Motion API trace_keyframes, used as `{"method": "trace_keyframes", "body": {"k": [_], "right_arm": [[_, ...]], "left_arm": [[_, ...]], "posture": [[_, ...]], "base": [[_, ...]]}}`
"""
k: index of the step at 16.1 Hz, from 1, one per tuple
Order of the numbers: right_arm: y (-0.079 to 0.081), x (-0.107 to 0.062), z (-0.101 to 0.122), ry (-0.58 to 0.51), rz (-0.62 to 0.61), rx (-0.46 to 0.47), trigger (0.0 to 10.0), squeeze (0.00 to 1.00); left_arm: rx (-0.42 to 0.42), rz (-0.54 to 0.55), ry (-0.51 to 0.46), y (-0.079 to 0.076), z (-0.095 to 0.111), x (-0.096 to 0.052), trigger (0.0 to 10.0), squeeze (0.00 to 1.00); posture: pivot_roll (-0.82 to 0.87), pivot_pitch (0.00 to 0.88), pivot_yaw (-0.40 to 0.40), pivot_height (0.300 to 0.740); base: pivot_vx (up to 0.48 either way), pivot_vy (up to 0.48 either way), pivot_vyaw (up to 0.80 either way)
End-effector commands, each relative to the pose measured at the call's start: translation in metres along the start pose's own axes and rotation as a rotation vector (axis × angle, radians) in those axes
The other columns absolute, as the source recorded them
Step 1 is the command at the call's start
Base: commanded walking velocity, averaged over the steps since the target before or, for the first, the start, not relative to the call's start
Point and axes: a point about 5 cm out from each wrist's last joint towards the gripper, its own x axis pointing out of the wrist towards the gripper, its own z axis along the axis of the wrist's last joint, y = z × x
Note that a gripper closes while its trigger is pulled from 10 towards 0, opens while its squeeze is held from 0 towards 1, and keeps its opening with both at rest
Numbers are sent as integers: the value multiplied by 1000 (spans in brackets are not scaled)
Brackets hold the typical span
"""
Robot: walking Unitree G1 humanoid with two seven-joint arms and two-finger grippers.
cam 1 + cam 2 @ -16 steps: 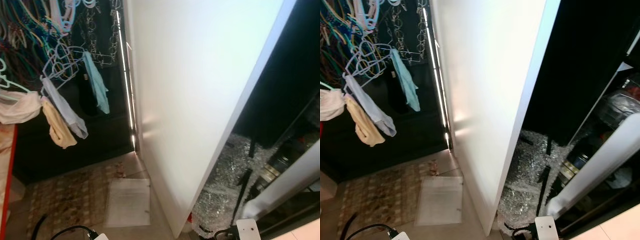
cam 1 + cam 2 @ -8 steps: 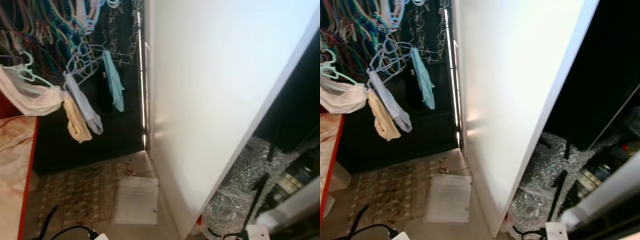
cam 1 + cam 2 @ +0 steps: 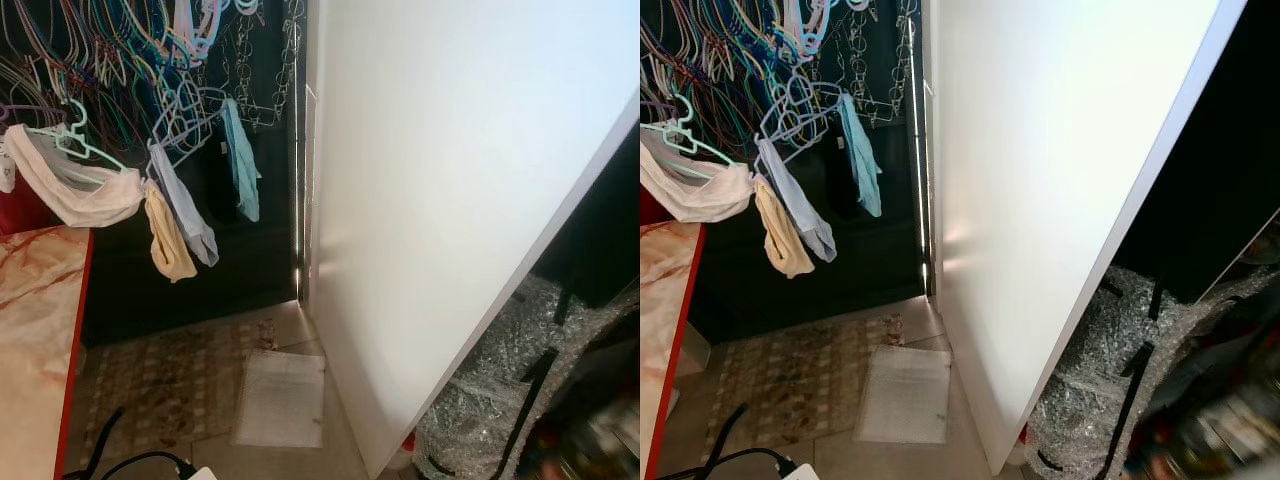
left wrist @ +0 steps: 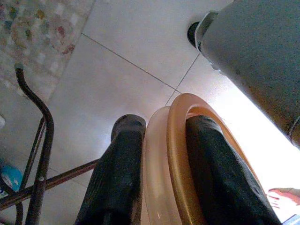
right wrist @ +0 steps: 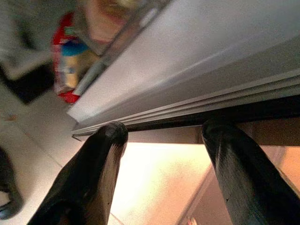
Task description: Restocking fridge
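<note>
— Where is the thing being carried, and how does it lie?

— The round orange-and-cream plastic bowl [image 4: 171,159] stands on edge between the two black fingers [image 4: 117,178] of the left gripper [image 4: 161,126], its curved rim running along them and out past their tips. The jaws are pinching that rim, one finger against each face.

— And the arm?

— It hangs low with the fingers aimed down at the pale tiled floor [image 4: 117,70]; a thin black metal frame [image 4: 40,140] stands beside it.

— The other one?

— The right gripper [image 5: 164,131] has its jaws spread wide with nothing between them. It points at the lower edge of the white fridge door [image 5: 197,70], where a shelf holds a red and blue packet [image 5: 70,65].

— What lies ahead of the robot?

— A tall white panel, edge toward the camera. Behind its edge there is crinkled silver bubble wrap [image 3: 480,390] crossed by a black strap [image 3: 525,400]. On the other side, cloths [image 3: 180,215] hang from coloured wire hangers [image 3: 120,70], over a patterned mat [image 3: 165,375] and a pale sheet [image 3: 282,398] on the floor.
</note>
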Motion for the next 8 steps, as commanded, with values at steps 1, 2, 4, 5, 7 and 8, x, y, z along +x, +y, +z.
{"method": "trace_keyframes", "body": {"k": [1, 2, 4, 5, 7, 8], "right_arm": [[-16, 2, -9, 55, -79, 45, 10000, 0], [-24, 1, -19, 106, -130, 91, 10000, 0], [-29, 1, -24, 134, -158, 113, 10000, 0], [-28, 0, -26, 150, -143, 145, 10000, 0], [-22, 1, -22, 138, -114, 149, 10000, 0], [-15, 1, -16, 114, -70, 168, 10000, 0]], "left_arm": [[4, -3, 3, 0, -1, 0, 10000, 0], [6, -3, 2, 0, -1, 0, 10000, 0], [8, -2, 2, 1, -1, 0, 10000, 0], [10, -1, 1, 1, 0, 0, 10000, 0], [8, 0, 0, 1, 0, 0, 10000, 0], [7, 0, 0, 1, 0, 0, 10000, 0]], "posture": [[-151, 0, -1, 723], [-152, 0, 0, 723], [-153, 0, 2, 723], [-154, 0, 1, 723], [-153, 0, 1, 723], [-153, 0, 1, 723]], "base": [[0, 0, 0], [0, 0, 0], [0, 0, 0], [0, 0, 0], [0, 0, 0], [0, 0, 0]]}}
